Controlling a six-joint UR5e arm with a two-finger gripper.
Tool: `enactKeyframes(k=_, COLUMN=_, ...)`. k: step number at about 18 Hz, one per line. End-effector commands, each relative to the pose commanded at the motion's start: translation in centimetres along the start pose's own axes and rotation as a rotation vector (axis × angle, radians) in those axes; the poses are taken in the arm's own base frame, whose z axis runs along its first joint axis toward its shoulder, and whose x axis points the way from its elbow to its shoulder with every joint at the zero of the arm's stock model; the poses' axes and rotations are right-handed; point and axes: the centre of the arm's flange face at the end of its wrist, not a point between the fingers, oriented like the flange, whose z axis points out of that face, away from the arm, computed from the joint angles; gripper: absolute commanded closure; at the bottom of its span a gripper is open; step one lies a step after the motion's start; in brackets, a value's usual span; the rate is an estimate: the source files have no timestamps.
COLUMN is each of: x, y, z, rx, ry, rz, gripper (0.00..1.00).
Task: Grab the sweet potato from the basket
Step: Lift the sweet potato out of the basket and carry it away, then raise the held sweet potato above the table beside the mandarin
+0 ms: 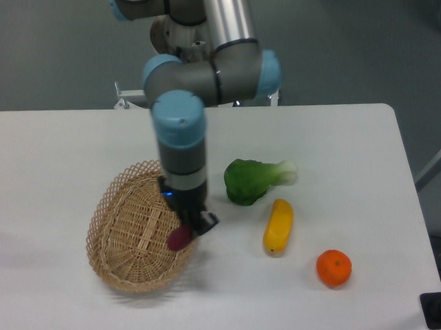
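Carrying the small maroon sweet potato (178, 239) clamped in its gripper (191, 228) over the oval tan wicker basket's (124, 212) right rim, the arm needed a firm grip and enough height to clear the weave.

The arm's gripper hides part of the sweet potato (178, 239). It also covers part of the basket (135, 234) rim. The arm's upper links are cut off by the top edge.

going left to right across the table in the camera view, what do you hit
basket → sweet potato held in the gripper → green leafy vegetable → yellow vegetable → orange fruit
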Motion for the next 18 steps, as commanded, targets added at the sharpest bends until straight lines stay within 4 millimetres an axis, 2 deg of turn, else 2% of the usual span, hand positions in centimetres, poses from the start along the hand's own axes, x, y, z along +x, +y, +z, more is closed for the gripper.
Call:
enactKeyframes(k=2, x=-2.0, y=2.4, z=-1.0, rx=-0.007, ry=-0.014, rz=-0.001, gripper=0.84)
enactKeyframes(k=5, x=-4.5, y=6.3, z=-1.5, rx=-0.021, ry=-0.026, rz=0.006, gripper=0.84)
enactKeyframes(k=12, x=-8.2, y=13.9, z=-2.4, rx=-0.055, ry=-0.030, rz=0.089, gripper=0.84)
enactKeyframes(k=15, x=-8.9, y=15.2, z=-2.7, rx=-0.060, ry=-0.034, rz=0.108, gripper=0.84)
enactKeyframes(k=18, x=-9.2, y=15.3, z=-3.2, rx=-0.060, ry=-0.044, rz=0.106, gripper=0.84)
